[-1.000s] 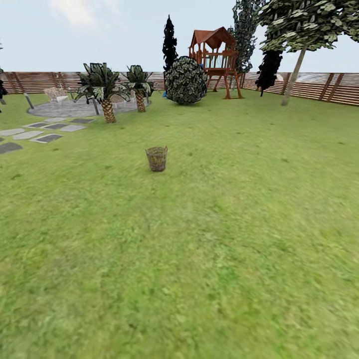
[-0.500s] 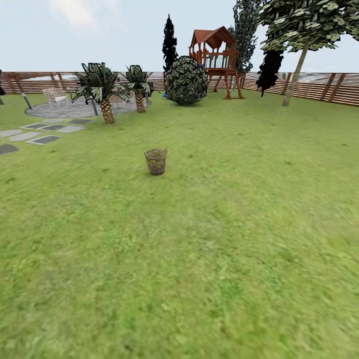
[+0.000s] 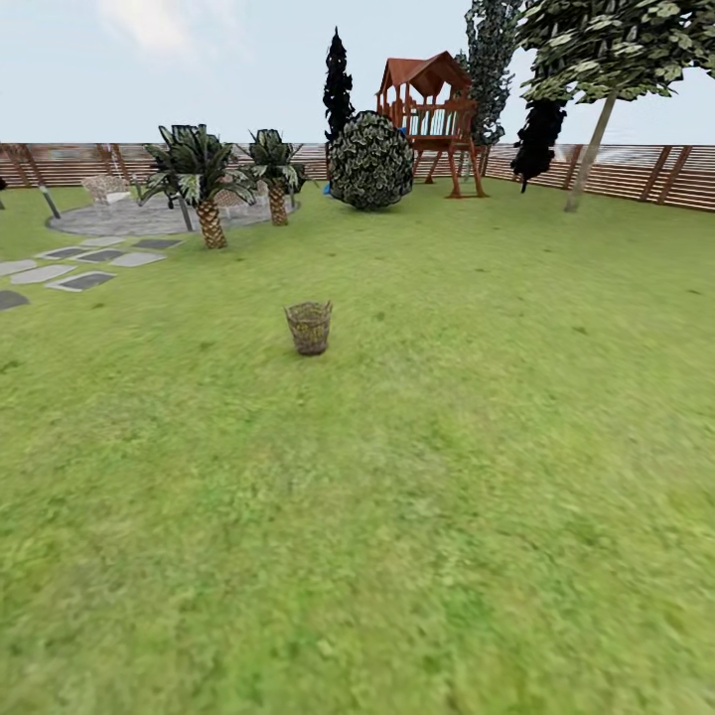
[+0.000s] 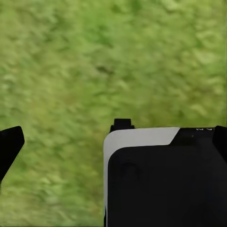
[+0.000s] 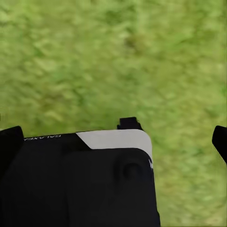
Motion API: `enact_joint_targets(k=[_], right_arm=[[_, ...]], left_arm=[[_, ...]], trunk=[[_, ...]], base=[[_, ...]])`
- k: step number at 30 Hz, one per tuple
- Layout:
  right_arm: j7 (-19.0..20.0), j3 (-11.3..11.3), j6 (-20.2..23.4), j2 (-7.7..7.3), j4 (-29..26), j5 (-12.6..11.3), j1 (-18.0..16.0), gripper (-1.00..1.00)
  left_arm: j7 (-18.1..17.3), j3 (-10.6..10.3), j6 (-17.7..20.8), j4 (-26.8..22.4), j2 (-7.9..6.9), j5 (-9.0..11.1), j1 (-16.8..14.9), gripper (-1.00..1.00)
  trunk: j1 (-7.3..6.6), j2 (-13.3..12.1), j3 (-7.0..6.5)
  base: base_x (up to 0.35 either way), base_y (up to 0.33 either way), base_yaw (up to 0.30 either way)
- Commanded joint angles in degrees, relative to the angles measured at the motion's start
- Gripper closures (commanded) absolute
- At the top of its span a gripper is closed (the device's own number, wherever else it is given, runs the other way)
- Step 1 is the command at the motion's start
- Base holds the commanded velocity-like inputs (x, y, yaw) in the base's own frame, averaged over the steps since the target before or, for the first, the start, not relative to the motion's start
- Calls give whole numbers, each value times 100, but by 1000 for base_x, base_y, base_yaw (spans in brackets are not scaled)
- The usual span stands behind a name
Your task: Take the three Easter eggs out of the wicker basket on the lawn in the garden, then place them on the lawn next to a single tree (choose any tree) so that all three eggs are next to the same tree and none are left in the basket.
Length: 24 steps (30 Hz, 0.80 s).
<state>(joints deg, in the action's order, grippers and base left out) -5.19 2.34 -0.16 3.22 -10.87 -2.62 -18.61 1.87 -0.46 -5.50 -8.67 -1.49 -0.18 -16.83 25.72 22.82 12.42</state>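
Observation:
The wicker basket (image 3: 309, 329) stands upright on the lawn (image 3: 417, 477) some way ahead of me, slightly left of centre. From this low angle its inside does not show, so the Easter eggs are hidden. A tree (image 3: 590, 149) with a pale slanted trunk and a light-green crown rises at the far right by the fence. In the left wrist view my left gripper (image 4: 115, 142) hangs open over grass, with dark fingertips (image 4: 9, 146) at both edges of the picture. My right gripper (image 5: 115, 142) is open too, also above bare grass.
A round dark bush (image 3: 370, 161) and a red-brown play tower (image 3: 429, 109) stand far ahead. Two small palms (image 3: 204, 184) and grey stepping stones (image 3: 84, 268) lie at the far left. A brown slat fence (image 3: 636, 174) rings the garden.
The whole head view has shifted: the camera has moved forward. The basket now sits a little lower and further left in the picture. Nothing on the lawn has moved.

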Motion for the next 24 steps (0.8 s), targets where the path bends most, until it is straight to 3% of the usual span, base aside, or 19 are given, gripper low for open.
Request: enact_joint_targets(k=[1,15,24], right_arm=[[-8,21,-2,3,-3,-28,-3,-100],[-8,21,6,21,-3,-20,-3,-100],[-7,21,7,21,-3,-19,-3,-100]], left_arm=[[15,-6,-21,6,0,-1,-4,-100],[15,-8,-21,6,0,-8,-4,-100],[15,-7,-21,6,0,-8,-4,-100]], trunk=[[6,9,10],[6,9,10],[6,9,10]], base=[[301,0,0],[301,0,6],[301,0,129]])
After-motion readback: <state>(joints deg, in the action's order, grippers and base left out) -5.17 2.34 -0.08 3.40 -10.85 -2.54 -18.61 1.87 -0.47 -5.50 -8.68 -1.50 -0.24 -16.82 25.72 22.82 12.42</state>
